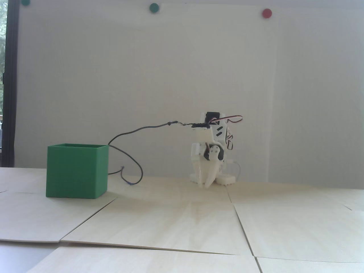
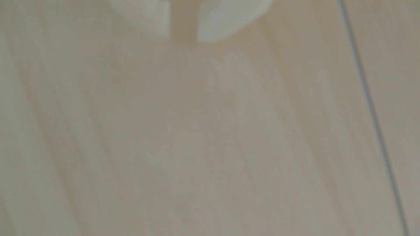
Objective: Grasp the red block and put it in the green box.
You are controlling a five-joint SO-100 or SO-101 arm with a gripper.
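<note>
- The red block shows in neither view, so I cannot say where it lies; nothing red sits on the boards near me or between my fingertips.
- The green box (image 1: 76, 170) stands upright on the table (image 1: 182, 221), well apart from my gripper (image 1: 207, 184), off to its left in the fixed view and a little nearer the camera. Its top is open; the inside is hidden from this low angle.
- My gripper points down, tips close to or touching the wood just in front of my base.
- In the wrist view my gripper (image 2: 183, 37) enters from the top edge: two pale fingertips (image 2: 156, 20) with a narrow gap of bare wood between them, slightly parted and gripping nothing.
- Below them the blurred wrist view shows only pale wood grain and one dark seam (image 2: 372, 113) to the right.
- A dark cable (image 1: 136, 129) runs from my upper arm leftward and loops down to the table behind the box.
- On the white wall behind me sit two green magnets (image 1: 153, 7) and a red magnet (image 1: 266, 13).
</note>
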